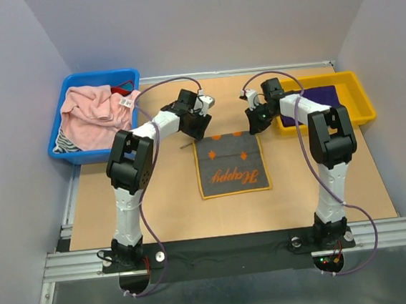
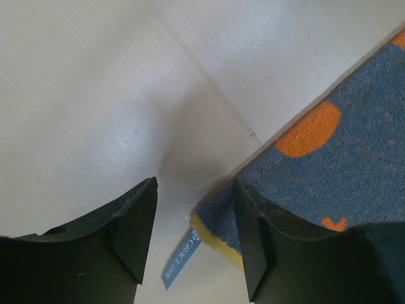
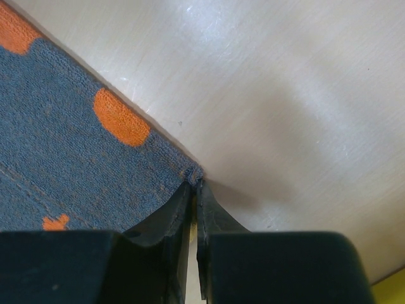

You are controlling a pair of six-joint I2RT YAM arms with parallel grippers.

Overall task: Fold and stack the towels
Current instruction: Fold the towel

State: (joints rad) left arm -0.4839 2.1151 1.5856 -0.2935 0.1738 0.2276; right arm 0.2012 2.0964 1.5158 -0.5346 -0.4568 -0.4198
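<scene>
The grey-and-orange "Happy" towel (image 1: 231, 165) lies flat on the table's middle. My left gripper (image 1: 199, 128) is at its far left corner, open; in the left wrist view (image 2: 196, 234) that corner (image 2: 221, 225) and its label (image 2: 180, 261) lie between the fingers, unclamped. My right gripper (image 1: 256, 124) is at the far right corner, shut on it; the right wrist view (image 3: 195, 190) shows the corner pinched between the fingertips. The dark purple towel (image 1: 320, 98) lies in the yellow tray (image 1: 360, 101). The pale pink towel (image 1: 98, 113) is crumpled in the blue bin (image 1: 62, 147).
A striped cloth (image 1: 65, 142) lies under the pink towel in the blue bin. Bare wooden table (image 1: 157, 199) surrounds the grey towel. Grey walls enclose the table on three sides.
</scene>
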